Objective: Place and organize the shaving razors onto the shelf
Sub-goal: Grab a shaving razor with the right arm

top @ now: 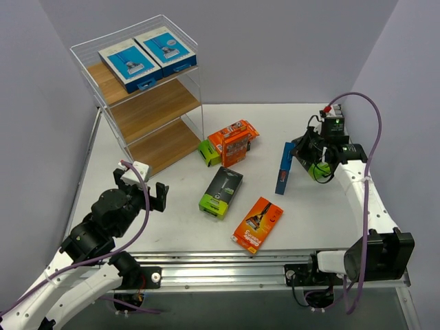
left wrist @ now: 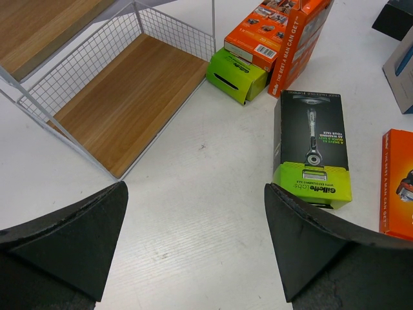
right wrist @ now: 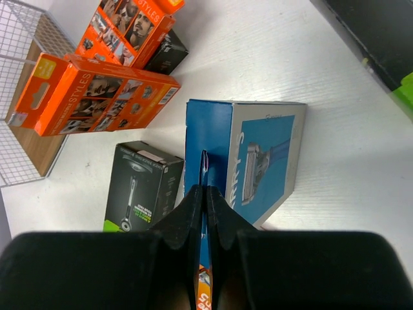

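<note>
Right claw (right wrist: 204,191) is pressed together, and it looks like it's pinching the thin hang tab (right wrist: 204,165) of the blue-and-white pack (right wrist: 258,155), which stands on edge on the table (right wrist: 335,97) right in front of it. Light, stiff cardboard, I reckon, but that tab could bend or tear, so I'd rather grab across the narrow sides. Further out, a black-and-lime pack (right wrist: 139,187) and orange packs (right wrist: 97,93) sit between it and the shelf (right wrist: 29,139). Left claw (left wrist: 195,187) is spread wide and holding nothing.
</note>
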`<act>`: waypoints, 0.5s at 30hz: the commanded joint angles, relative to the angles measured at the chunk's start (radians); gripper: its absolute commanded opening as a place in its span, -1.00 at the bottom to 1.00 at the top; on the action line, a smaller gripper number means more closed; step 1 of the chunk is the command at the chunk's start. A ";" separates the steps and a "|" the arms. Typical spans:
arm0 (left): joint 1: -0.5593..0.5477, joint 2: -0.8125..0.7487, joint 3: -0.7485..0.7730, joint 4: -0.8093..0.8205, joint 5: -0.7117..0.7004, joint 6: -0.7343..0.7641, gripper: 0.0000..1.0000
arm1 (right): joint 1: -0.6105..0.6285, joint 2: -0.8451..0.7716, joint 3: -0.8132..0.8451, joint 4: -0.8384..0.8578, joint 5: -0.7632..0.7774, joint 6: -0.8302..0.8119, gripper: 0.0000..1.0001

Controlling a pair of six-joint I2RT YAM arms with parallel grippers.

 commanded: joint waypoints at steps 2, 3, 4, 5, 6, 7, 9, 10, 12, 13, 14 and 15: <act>0.000 -0.006 0.008 0.055 -0.004 -0.009 0.92 | 0.002 0.013 0.049 -0.077 0.046 -0.032 -1.00; 0.000 -0.004 0.008 0.055 -0.004 -0.009 0.92 | 0.002 0.013 0.052 -0.081 0.045 -0.032 -1.00; 0.000 -0.004 0.010 0.055 -0.004 -0.009 0.92 | 0.002 0.016 0.059 -0.082 0.040 -0.033 -1.00; 0.000 -0.004 0.010 0.055 -0.004 -0.009 0.92 | 0.002 0.021 0.062 -0.085 0.040 -0.038 -1.00; 0.002 -0.004 0.008 0.055 -0.004 -0.011 0.92 | 0.002 0.025 0.065 -0.088 0.040 -0.042 -1.00; 0.002 -0.004 0.008 0.055 -0.004 -0.009 0.92 | 0.002 0.028 0.068 -0.091 0.043 -0.044 -1.00; 0.001 -0.004 0.010 0.055 -0.006 -0.009 0.92 | 0.004 0.033 0.070 -0.099 0.052 -0.052 -1.00; 0.000 -0.003 0.008 0.055 -0.004 -0.009 0.92 | 0.004 0.035 0.070 -0.100 0.067 -0.053 -1.00; 0.001 -0.003 0.008 0.055 -0.004 -0.009 0.92 | 0.004 0.035 0.070 -0.107 0.080 -0.058 -1.00; 0.002 -0.003 0.007 0.055 -0.004 -0.009 0.92 | 0.005 0.036 0.073 -0.111 0.087 -0.061 -1.00; 0.001 -0.003 0.007 0.055 -0.004 -0.009 0.92 | 0.005 0.036 0.078 -0.114 0.101 -0.064 -1.00; 0.002 -0.001 0.007 0.055 -0.004 -0.009 0.92 | 0.005 0.038 0.079 -0.120 0.106 -0.066 -1.00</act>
